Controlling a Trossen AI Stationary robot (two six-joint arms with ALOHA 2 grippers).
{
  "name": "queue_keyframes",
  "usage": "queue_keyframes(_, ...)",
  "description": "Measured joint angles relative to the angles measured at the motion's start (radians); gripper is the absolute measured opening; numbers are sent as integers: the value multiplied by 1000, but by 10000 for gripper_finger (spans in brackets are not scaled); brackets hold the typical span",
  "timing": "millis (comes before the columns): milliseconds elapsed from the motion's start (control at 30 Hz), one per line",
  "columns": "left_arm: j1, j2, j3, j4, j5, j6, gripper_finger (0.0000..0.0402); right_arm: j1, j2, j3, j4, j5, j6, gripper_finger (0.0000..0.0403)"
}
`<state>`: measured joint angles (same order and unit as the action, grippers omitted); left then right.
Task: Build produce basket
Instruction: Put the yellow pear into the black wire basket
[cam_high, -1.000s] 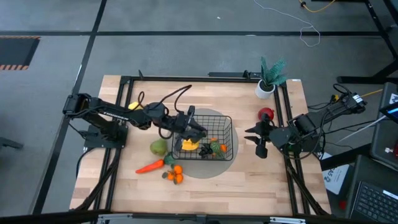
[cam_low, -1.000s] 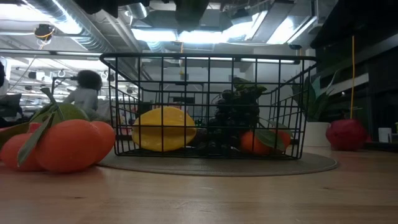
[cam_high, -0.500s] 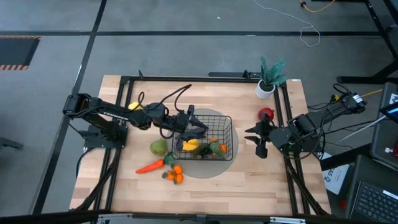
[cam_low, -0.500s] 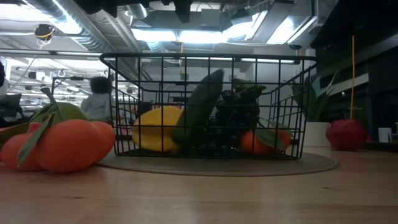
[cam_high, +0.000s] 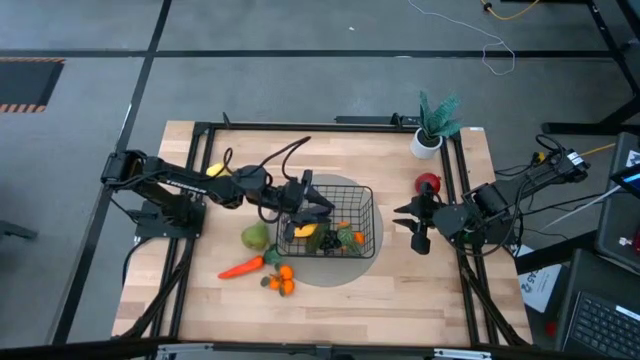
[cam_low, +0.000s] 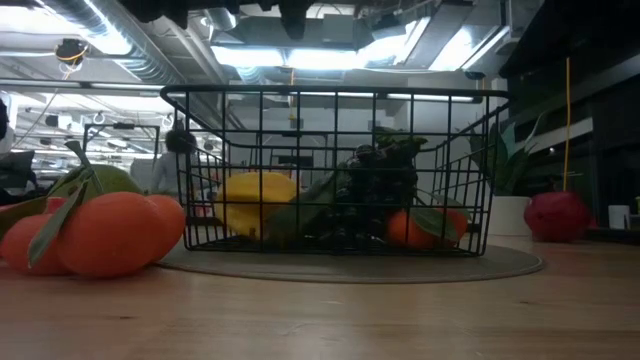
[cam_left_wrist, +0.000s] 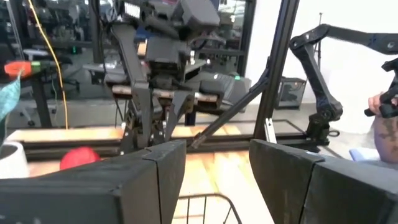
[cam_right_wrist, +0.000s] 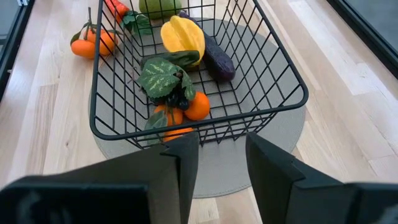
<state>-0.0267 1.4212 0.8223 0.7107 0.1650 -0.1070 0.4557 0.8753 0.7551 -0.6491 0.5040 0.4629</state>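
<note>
The left claw (cam_high: 318, 213) hangs released over the square black wire-mesh basket (cam_high: 372, 232) at table centre, the dark toy eggplant (cam_right_wrist: 217, 57) lying inside. At seven o'clock, the light, rigid-looking orange carrot (cam_high: 240, 268) likely grips best mid-body. The right claw (cam_high: 417, 222) waits open at three o'clock.

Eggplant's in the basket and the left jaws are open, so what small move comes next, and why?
Probably lift the left gripper clear of the basket and swing toward the pear, the nearest piece outside. The eggplant lies loose beside the yellow fruit; carrot and oranges also wait on the table.
</note>
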Motion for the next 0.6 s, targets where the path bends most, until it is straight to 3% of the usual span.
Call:
queue_keyframes(200,1,-33,0,-83,-19,-113,167,0,0,0,-1,-1,0,124)
queue_keyframes(400,0,-199,0,-223,62,-180,167,0,0,0,-1,-1,0,124)
queue_keyframes(600,1,-420,2,-577,40,-174,164,0,0,0,-1,-1,0,124)
